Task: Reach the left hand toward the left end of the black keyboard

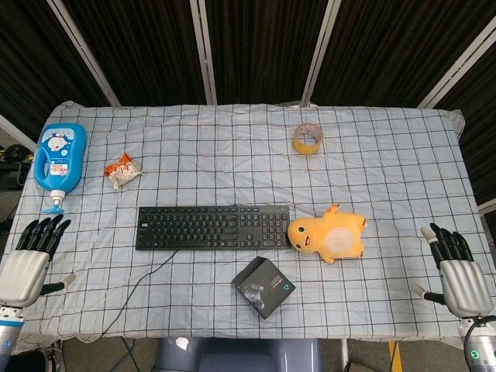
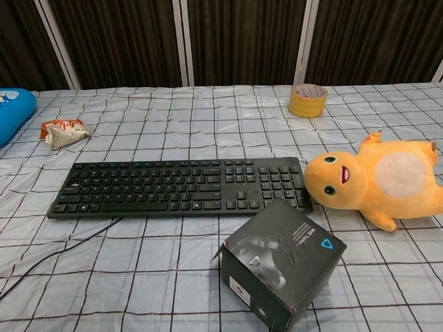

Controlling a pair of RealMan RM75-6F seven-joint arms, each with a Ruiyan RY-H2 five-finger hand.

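- The keyboard (image 1: 213,226) lies flat mid-table, its long side across the robot, cable trailing off the near left; its left end is clear of clutter, so likely easy to reach.
- The left hand (image 1: 29,260) hovers at the table's near-left edge, well apart from the keyboard, fingers straight and spread, holding nothing.
- The right hand (image 1: 457,271) mirrors it at the right edge, fingers apart and empty.
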